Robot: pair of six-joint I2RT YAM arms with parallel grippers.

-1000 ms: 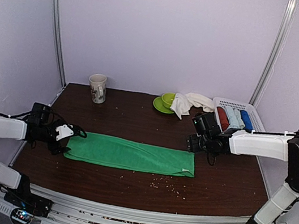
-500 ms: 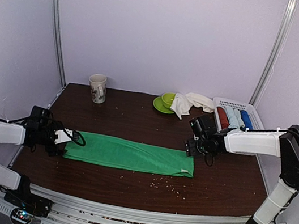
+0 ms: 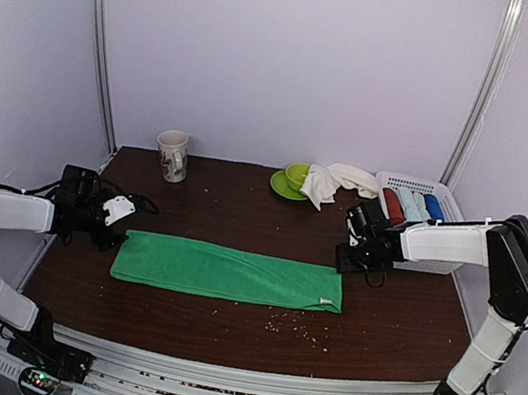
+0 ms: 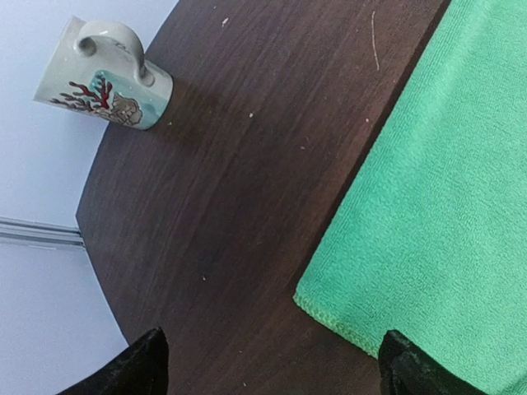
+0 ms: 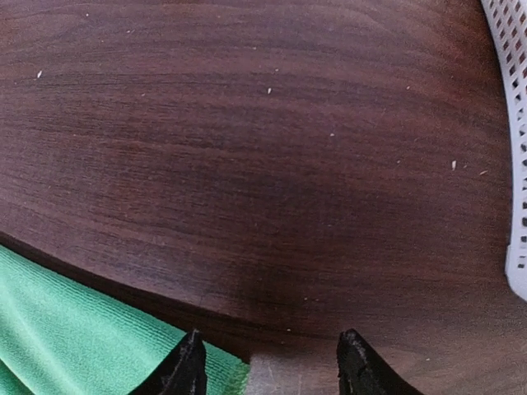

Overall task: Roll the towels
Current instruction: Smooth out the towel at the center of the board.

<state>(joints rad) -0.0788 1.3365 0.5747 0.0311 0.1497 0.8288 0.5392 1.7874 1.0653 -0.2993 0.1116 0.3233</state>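
- The green towel (image 3: 231,273) lies as a flat folded strip across the middle of the table (image 3: 243,204), where it lay a second ago.
- The cream-white towel (image 3: 333,181) is unchanged, heaped at the back against a green bowl (image 3: 295,175).
- The left gripper (image 4: 276,370) is wide open and empty. It has drawn back off the green towel's left end to its far corner.
- The right gripper (image 5: 272,370) has narrowed to about half open above the towel's far right corner and clamps nothing.

Green towel (image 4: 428,206) partly off-frame in L wrist view; basket (image 5: 512,123) mostly off-frame in R.
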